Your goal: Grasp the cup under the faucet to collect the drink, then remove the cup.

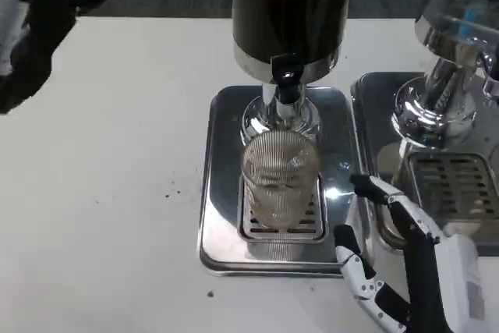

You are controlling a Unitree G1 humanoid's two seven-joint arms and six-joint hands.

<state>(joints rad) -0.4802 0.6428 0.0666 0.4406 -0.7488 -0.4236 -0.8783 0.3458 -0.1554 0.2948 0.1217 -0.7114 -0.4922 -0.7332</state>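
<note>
Right hand point(405, 263) is seen at the lower-right corner, hovering above the table point(117, 154) just beside the drip tray point(222, 193) — fingers spread apart, nothing held. One white-and-black finger point(382, 191) is stretched toward the tray's right rim; another is angled down near the tray's front-right corner. No contact w/ the cup can be made out.

Left hand point(39, 13) is seen at the upper-left corner, dark and blurred, well apart from the cup; whether its fingers are spread or curled cannot be told.

Cup point(279, 177) — clear, ribbed glass — is stood upright on the slotted grate point(308, 220) of the tray, directly under the faucet point(285, 87). Contents can't be judged through the ribbing. The faucet is mounted at the base of a dark cylindrical dispenser point(290, 5) w/ a chrome band.

A 2nd chrome dispenser point(452, 60) is set to the right, over its own tray and grate point(452, 185), just beside the first. A few dark specks are scattered on the table left of the tray.
</note>
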